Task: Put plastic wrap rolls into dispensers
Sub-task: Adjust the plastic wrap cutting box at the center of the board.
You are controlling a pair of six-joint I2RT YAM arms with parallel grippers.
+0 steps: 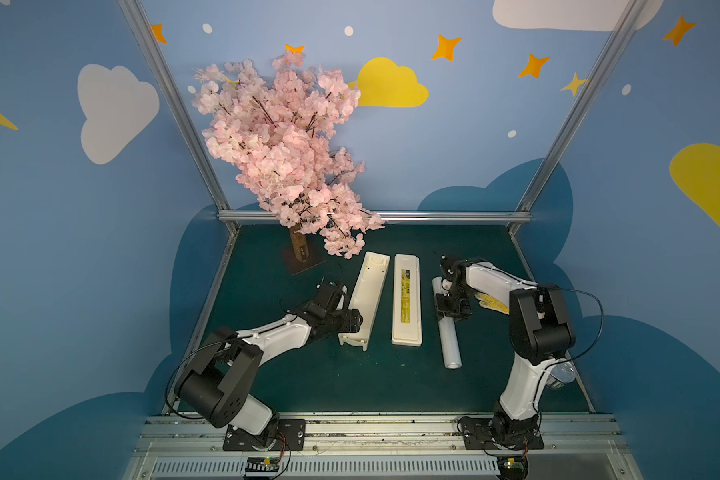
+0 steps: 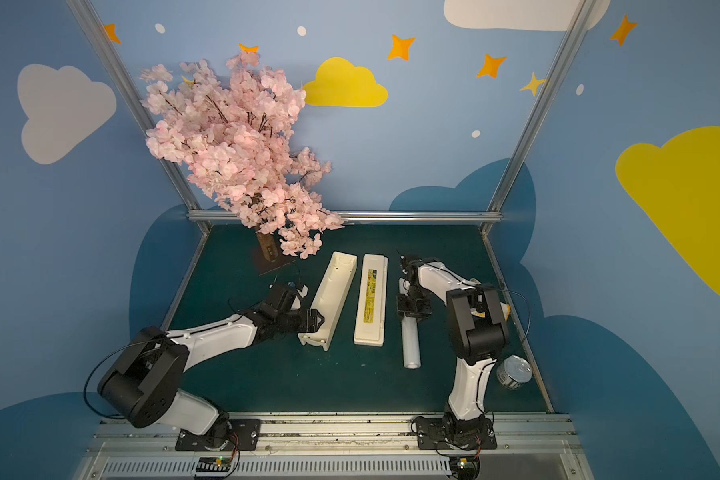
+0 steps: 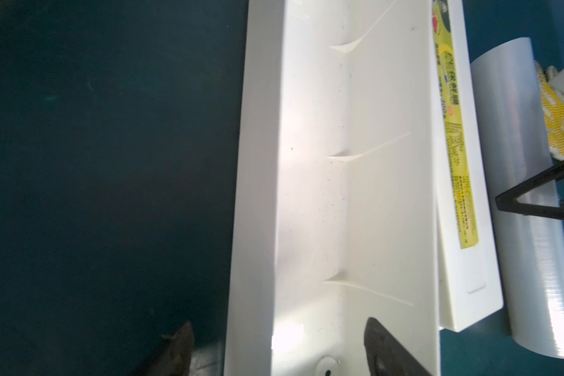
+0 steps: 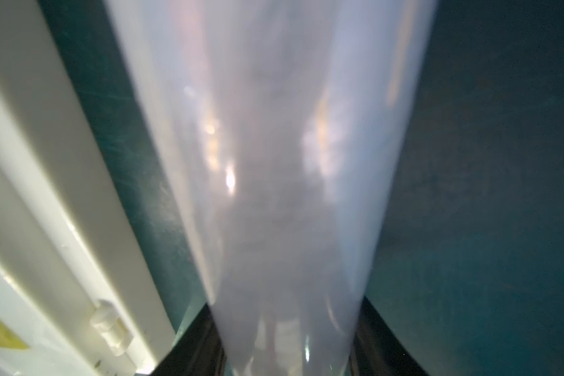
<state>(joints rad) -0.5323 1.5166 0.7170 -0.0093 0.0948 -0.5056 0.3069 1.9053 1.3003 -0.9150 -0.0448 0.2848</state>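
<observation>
The dispenser lies open on the green table in both top views: its cream trough [image 1: 366, 286] on the left, and its lid with the yellow label [image 1: 407, 300] flat beside it. My left gripper [image 1: 352, 326] is open at the trough's near end. In the left wrist view one finger [image 3: 176, 348] is outside the trough's wall [image 3: 251, 195] and the other is inside. The plastic wrap roll [image 1: 449, 345] lies right of the lid. My right gripper [image 1: 449, 309] is shut on its middle. In the right wrist view both fingers press the sides of the roll [image 4: 274, 130].
A pink blossom tree [image 1: 283, 158] on a brown base stands at the back left. A silver tin can [image 2: 514, 372] lies near the right edge, behind my right arm. A yellow-patterned glove [image 1: 491, 303] lies under that arm. Metal frame posts border the table.
</observation>
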